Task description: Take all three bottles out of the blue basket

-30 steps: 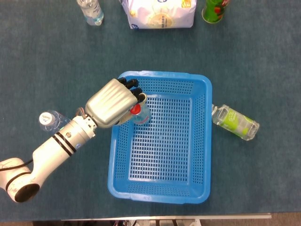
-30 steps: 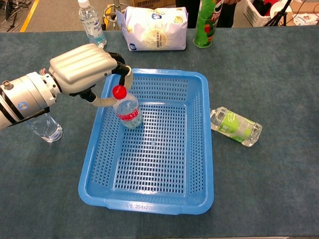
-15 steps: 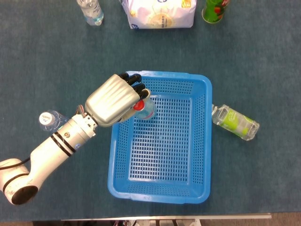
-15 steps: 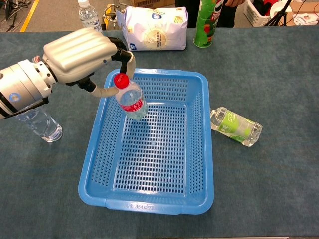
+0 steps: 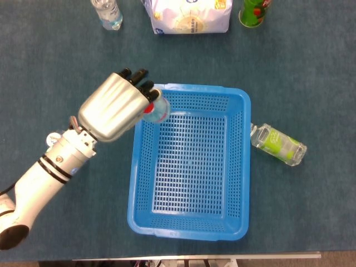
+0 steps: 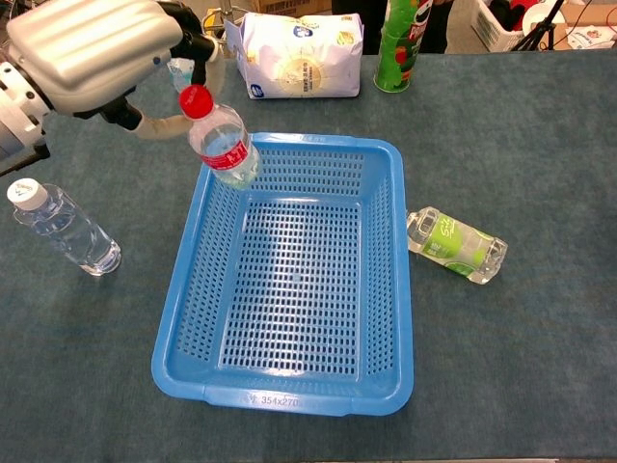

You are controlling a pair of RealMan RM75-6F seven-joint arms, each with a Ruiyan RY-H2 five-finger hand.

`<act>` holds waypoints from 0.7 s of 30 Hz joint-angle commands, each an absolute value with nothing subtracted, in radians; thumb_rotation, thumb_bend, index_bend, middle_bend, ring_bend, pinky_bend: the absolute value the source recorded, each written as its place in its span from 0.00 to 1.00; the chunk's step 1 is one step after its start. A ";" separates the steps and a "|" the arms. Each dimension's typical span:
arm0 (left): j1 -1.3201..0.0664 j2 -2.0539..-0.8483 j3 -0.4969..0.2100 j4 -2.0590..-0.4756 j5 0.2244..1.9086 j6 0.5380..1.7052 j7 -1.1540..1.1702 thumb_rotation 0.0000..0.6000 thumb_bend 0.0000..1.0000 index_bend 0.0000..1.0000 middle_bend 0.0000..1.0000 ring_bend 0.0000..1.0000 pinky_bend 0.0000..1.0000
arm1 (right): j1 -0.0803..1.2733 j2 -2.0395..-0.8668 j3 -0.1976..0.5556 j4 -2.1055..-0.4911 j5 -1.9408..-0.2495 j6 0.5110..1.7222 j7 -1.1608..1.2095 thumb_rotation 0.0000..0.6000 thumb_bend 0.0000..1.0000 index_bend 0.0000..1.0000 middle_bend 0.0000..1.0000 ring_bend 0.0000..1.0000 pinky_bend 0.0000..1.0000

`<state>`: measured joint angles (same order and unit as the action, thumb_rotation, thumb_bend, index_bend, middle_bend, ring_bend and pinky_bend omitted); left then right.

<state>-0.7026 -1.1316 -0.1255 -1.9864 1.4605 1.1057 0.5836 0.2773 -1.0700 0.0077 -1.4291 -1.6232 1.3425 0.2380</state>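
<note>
My left robot hand (image 6: 92,43) grasps the red-capped bottle (image 6: 222,143) near its neck, lifted clear above the far-left corner of the blue basket (image 6: 376,289). From the head view the robot hand (image 5: 114,108) covers most of the bottle (image 5: 157,109); only the red cap and a bit of clear shoulder peek out past my dark fingertips (image 5: 139,78). My right robot hand shows in neither view.

The clear bottle with a white cap (image 6: 63,227) stands upright on the desk (image 6: 530,145) left of the basket, well apart from its rim; in the head view my forearm hides nearly all of it. The green-labelled bottle (image 6: 455,245) lies on its side just beside the basket's right wall.

Along the far edge, a white bag (image 6: 297,54), a green can (image 6: 400,48) and another clear bottle (image 5: 107,12) are cut off by the frame. The basket's near rim sits close to the desk's front edge. Open desk lies to the left front and far right.
</note>
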 commanded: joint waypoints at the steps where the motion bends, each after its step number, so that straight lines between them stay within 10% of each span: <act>1: -0.682 -1.095 -0.136 -2.016 1.429 1.134 0.631 1.00 0.28 0.50 0.50 0.30 0.51 | 0.280 -1.071 0.008 -1.432 -1.624 1.339 0.235 1.00 0.00 0.25 0.32 0.31 0.58; 21: -0.632 -1.022 -0.081 -2.039 1.139 1.139 0.887 1.00 0.28 0.37 0.43 0.30 0.52 | 0.283 -1.075 0.006 -1.437 -1.613 1.323 0.225 1.00 0.00 0.25 0.32 0.31 0.58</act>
